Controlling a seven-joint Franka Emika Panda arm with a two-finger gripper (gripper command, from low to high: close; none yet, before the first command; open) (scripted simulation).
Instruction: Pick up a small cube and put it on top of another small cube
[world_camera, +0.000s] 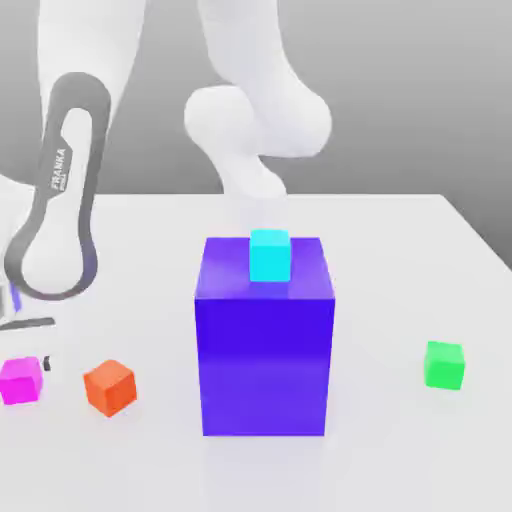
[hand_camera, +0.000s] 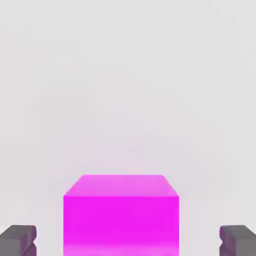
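The arm's grey-and-white links cross the exterior view's left, and the frame's left edge clips the small magenta cube (world_camera: 21, 380) on the matte white surface (world_camera: 400, 260). In the hand view the flat-faced cube (hand_camera: 121, 212) lies between the gripper's (hand_camera: 128, 241) dark grey fingertips (hand_camera: 19, 240), which stand apart with a gap on either side, holding nothing. An orange-red cube (world_camera: 110, 387) sits just beside it.

Big block (world_camera: 265, 350) mid desk (world_camera: 400, 230) w/ a cube (world_camera: 269, 255) on top; small cube (world_camera: 21, 381) betw. fingers (hand_camera: 17, 241), at exterior view's left.
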